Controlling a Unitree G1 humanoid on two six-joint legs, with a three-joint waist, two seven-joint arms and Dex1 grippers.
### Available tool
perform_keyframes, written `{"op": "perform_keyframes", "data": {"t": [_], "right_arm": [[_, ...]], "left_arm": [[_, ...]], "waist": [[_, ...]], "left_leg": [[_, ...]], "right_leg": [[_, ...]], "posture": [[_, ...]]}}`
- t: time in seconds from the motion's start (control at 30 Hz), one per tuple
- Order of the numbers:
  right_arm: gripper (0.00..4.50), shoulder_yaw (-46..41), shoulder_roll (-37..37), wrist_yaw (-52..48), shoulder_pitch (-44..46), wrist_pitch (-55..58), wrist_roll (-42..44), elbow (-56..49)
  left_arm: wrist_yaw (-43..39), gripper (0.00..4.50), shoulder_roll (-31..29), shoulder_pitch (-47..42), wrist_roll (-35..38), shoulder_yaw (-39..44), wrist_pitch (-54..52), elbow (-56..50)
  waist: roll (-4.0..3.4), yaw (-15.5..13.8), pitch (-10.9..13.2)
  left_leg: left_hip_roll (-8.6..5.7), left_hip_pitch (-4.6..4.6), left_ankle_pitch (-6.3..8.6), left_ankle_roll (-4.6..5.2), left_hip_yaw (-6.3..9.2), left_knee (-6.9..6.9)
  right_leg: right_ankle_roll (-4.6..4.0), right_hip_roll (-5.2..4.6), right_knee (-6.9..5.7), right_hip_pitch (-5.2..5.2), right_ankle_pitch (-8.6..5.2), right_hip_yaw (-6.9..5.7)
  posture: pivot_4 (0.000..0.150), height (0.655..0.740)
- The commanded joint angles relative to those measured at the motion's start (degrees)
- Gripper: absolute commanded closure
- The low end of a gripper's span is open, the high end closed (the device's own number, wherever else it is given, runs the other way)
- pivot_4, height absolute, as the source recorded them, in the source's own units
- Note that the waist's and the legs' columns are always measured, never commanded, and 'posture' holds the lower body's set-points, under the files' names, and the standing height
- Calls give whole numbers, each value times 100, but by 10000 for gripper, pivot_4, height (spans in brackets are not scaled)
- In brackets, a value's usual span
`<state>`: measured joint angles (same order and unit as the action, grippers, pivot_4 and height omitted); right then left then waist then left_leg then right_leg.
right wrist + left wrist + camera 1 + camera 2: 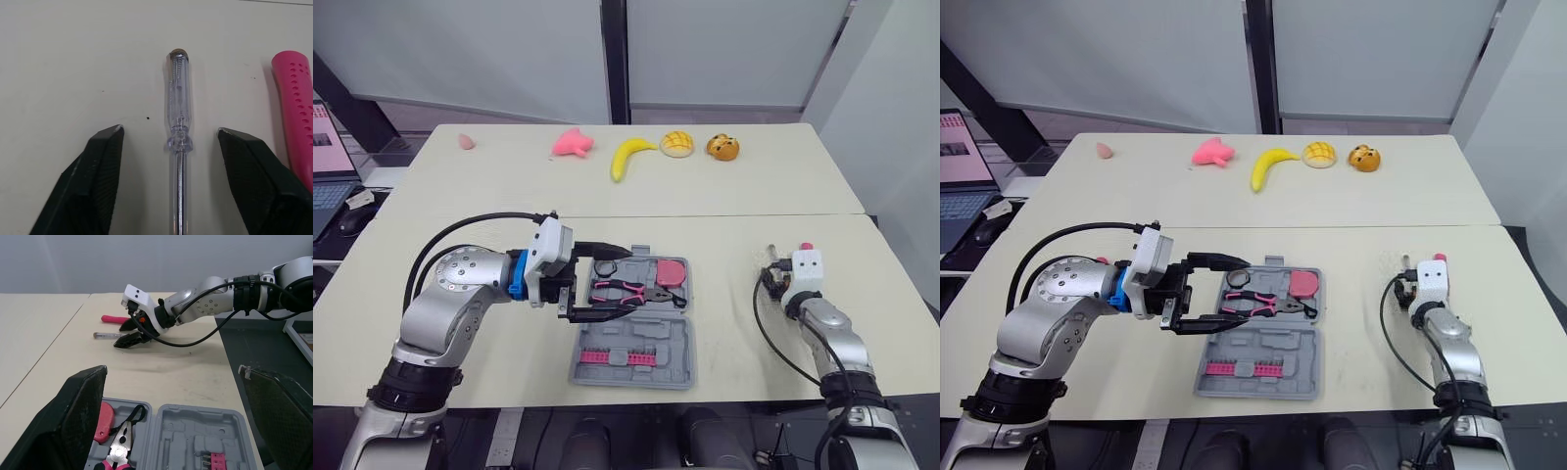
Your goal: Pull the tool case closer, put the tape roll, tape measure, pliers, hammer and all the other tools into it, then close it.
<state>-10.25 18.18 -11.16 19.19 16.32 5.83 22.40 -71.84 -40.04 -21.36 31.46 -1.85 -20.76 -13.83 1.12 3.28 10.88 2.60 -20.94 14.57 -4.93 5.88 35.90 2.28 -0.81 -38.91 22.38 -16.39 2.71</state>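
The grey tool case (677, 364) lies open near the table's front edge. It holds pink-handled pliers (628, 291), a pink tape measure (671, 271) and a row of pink bits (617, 358). My left gripper (605, 284) hovers open over the case's left half with nothing between its fingers. Far to the right, my right gripper (170, 131) is open and low over the table. Its fingers (93, 181) straddle a clear-handled screwdriver (177, 93) without touching it. A pink tool handle (296, 117) lies just beside that screwdriver. In the left wrist view the right gripper (131, 333) sits over both tools.
Along the far table lie a small pink piece (467, 142), a pink toy (573, 144), a banana (628, 157), a bun (676, 144) and an orange toy (722, 148). A laptop (328, 191) stands off the left edge. Bare tabletop separates the case from the right gripper.
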Motion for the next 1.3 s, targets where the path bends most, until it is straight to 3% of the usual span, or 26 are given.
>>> {"op": "perform_keyframes", "data": {"t": [0.03, 0.13, 0.4, 0.67, 0.83, 0.9, 1.07, 1.3], "right_arm": [[24210, -131, 16, 61, -44, -114, 60, -85], [30423, -111, 23, 88, -52, -173, 24, -17], [41634, -10, 34, 125, -25, -435, -57, 150], [41811, 208, 320, -503, -651, -80, 47, -1519], [41811, 929, 1366, -1808, -1286, 871, 134, -3680], [41811, 1361, 2095, -2537, -1319, 1571, 279, -4742], [41812, 2295, 2945, -3382, -741, 2861, 656, -6127], [41812, 3916, 2381, -3488, 815, 4040, 552, -6030]], "left_arm": [[11, 0, 7, 12, 57, 81, 100, -138], [7, 0, 10, 3, 33, 81, 131, -97], [1, 0, -108, 33, -88, 83, 184, 13], [99, 0, -471, 332, -216, 440, 263, 256], [-6, 0, -930, 858, -448, 848, 565, 479], [-126, 0, -1203, 1143, -620, 976, 759, 575], [-289, 0, -1525, 1456, -1016, 988, 1405, 927], [-360, 0, -1586, 1643, -1257, 898, 1690, 1076]], "waist": [[0, -1, 0], [0, -1, 0], [0, 0, 0], [-9, -2, 5], [-26, 15, 16], [-31, 16, 19], [-28, -14, 20], [-14, -9, 23]], "left_leg": [[0, 0, 0, 0, -1, 0], [0, 0, 0, 0, 0, 0], [0, 0, 0, 0, 0, 0], [0, -2, 0, 0, -1, -3], [2, 0, 0, 0, 1, -8], [3, 0, 0, 0, 0, -7], [8, -3, 0, 0, 11, -7], [7, -20, 0, 0, 5, -5]], "right_leg": [[0, 0, 0, 0, 0, 1], [0, 0, 0, 0, 0, 0], [0, 0, 0, 0, 0, 0], [0, 0, 2, 2, -2, 0], [23, 0, 2, 5, -19, 0], [22, 0, 1, 8, -20, 0], [17, 3, -1, 13, -24, -12], [21, 0, 2, 29, -22, -10]], "posture": [[1500, 7400], [1500, 7400], [1500, 7400], [1500, 7400], [1500, 7400], [1500, 7400], [1500, 7400], [1500, 7400]]}}
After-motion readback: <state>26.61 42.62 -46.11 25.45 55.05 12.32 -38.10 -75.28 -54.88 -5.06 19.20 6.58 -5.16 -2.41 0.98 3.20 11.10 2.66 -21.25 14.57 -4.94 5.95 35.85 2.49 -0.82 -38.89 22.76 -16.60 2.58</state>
